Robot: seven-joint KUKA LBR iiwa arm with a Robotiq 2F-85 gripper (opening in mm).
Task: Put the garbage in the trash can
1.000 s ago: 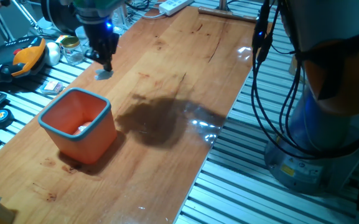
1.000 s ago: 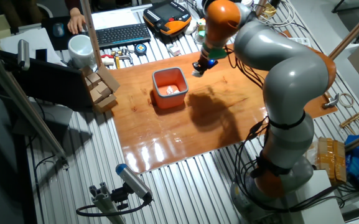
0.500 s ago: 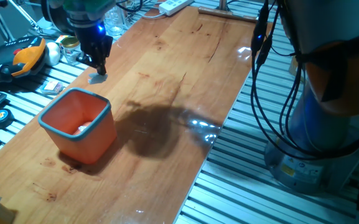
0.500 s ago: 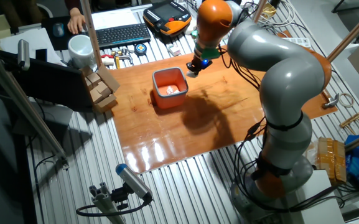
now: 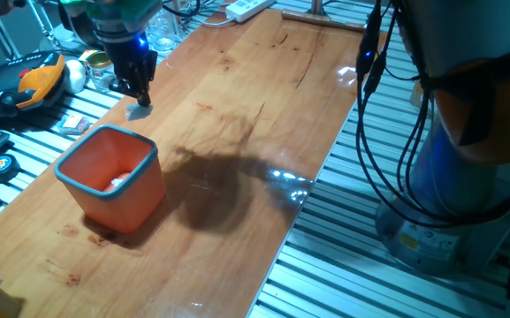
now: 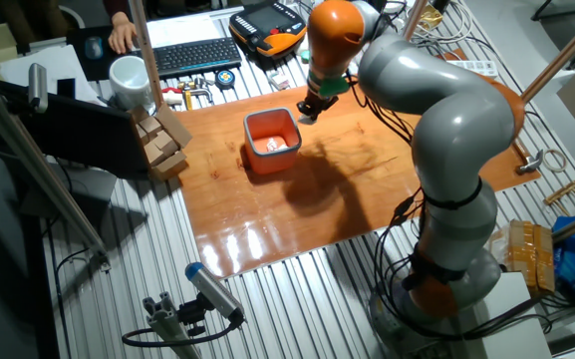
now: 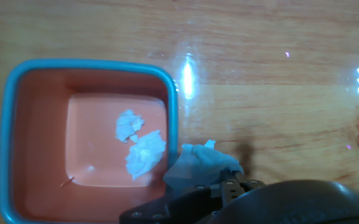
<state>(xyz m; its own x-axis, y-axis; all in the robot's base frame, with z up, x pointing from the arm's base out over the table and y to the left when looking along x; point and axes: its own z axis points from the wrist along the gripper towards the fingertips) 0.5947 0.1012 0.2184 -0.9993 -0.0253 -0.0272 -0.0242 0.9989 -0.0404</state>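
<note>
Orange bin (image 5: 133, 200): light blue rim, stands on the wood tabletop (image 5: 246, 79); bottom edge is cut off in the hand view.
Bin contents: two white crumpled bits (image 7: 139, 144) lie on the floor of the bin (image 7: 173, 118); from the fixed views only a pale patch shows inside.
Hidden: tool fingers are mostly out of sight in the hand view, with dark housing filling the bottom edge and the tips covered by the scrap.
Hard to read: in the other fixed view the scrap is only a small pale patch under the tool (image 6: 307, 116).
Tool (image 5: 141, 95): points down, fingers drawn close together, clenched on the scrap (image 5: 137, 112) at the tips; no gap visible.
Scrap (image 7: 201, 163): pale, crumpled, hangs at the tool (image 7: 221, 185), just outside the bin's near rim, not over the opening.
Tool vs bin: apart, not touching; tool is beside the bin (image 6: 272, 158) on the arm's side.
Arm (image 6: 436, 110): grey and orange, reaches over the tabletop and throws a dark shadow on it.
</note>
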